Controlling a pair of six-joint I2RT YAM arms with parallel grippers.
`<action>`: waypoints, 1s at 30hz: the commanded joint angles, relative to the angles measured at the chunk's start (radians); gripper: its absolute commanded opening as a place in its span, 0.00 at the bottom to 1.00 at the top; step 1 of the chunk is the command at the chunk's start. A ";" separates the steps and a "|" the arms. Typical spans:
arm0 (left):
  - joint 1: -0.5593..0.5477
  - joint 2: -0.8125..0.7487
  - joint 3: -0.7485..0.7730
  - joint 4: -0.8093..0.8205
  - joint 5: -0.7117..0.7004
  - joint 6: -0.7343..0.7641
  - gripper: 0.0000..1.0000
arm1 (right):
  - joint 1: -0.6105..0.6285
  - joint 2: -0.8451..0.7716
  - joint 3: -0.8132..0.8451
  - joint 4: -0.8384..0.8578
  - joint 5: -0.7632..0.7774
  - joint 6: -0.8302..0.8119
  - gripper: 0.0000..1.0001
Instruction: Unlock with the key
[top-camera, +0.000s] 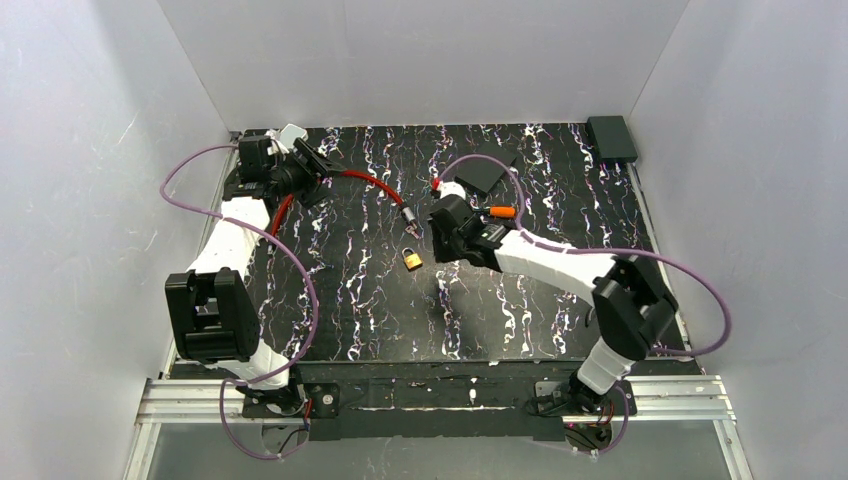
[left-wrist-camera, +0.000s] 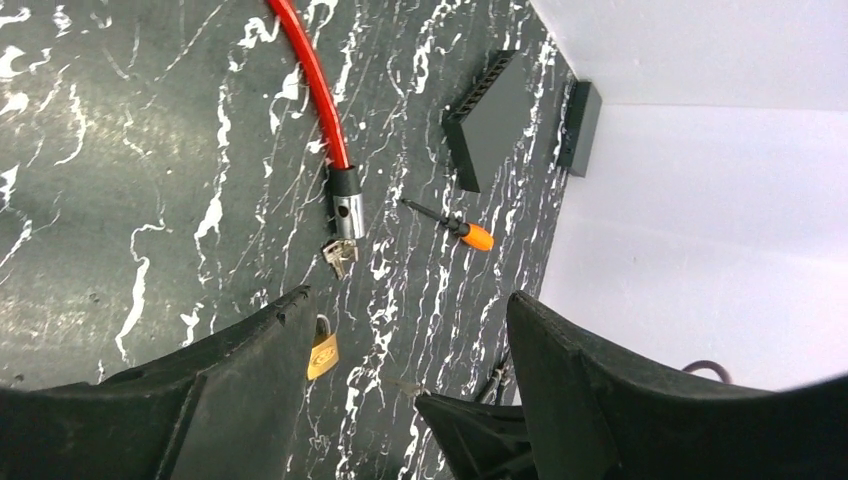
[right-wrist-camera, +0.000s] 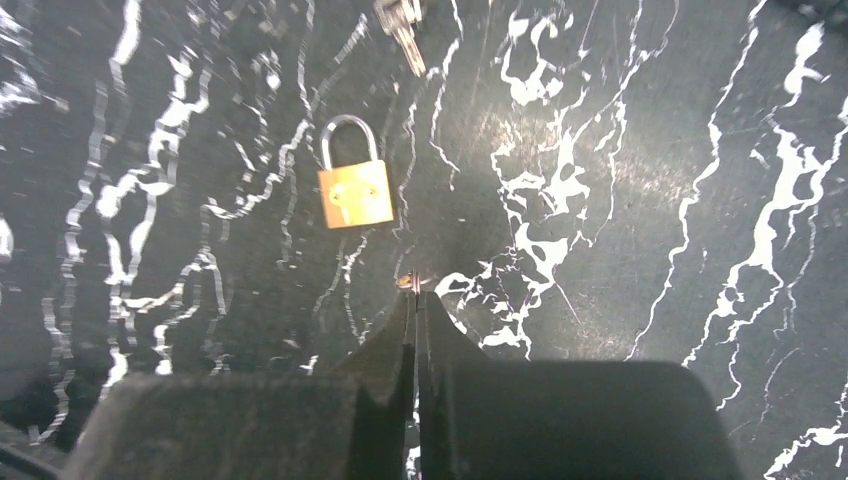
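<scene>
The right end effector (right-wrist-camera: 414, 292) is closed, fingers pressed together on a small key, near the padlock (right-wrist-camera: 354, 193). Other keys lie just beyond. The left end effector (left-wrist-camera: 408, 300) stands open.

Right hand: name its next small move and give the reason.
Probably keep the right hand shut and ease it toward the padlock. Its jaws are shut on a small brass-coloured key, and the padlock lies close by.
</scene>
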 joint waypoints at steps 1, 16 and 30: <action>-0.023 -0.007 -0.021 0.079 0.055 0.000 0.67 | -0.014 -0.103 -0.028 0.056 -0.005 0.038 0.01; -0.244 0.097 -0.063 0.213 0.231 -0.263 0.67 | -0.031 -0.439 -0.228 0.285 0.017 0.013 0.01; -0.323 0.032 -0.231 0.226 0.283 -0.421 0.67 | -0.030 -0.558 -0.373 0.531 -0.057 -0.043 0.01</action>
